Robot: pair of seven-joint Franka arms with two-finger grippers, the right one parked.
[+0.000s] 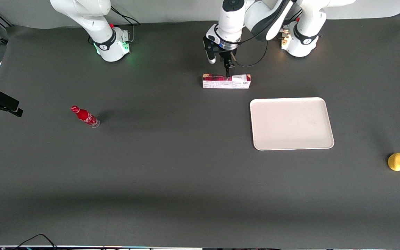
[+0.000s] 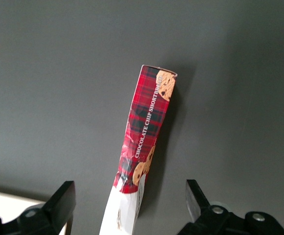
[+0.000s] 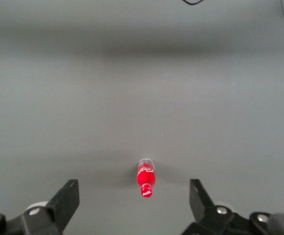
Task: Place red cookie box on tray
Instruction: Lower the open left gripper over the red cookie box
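Dark grey matting covers the whole surface (image 1: 172,180), with light only along its farthest edge. Nearest the front camera, toward the working arm's end, sits a yellow lemon (image 1: 397,161). Farther off lies the tray (image 1: 266,142), pale pinkish-white with a low rim and nothing in it. Well apart from it, toward the parked arm's end, a small red bottle (image 1: 85,116) stands on the matting. Farther still, at about eleven o'clock from the tray and near its corner but not touching it, the red cookie box (image 1: 226,81) rests on a long edge, its white printed side facing the front camera. Directly above the box's middle hangs the end effector (image 1: 227,71); in the wrist view its fingers (image 2: 61,200) are spread wide, one on each side of the tartan carton (image 2: 146,132), touching neither face.
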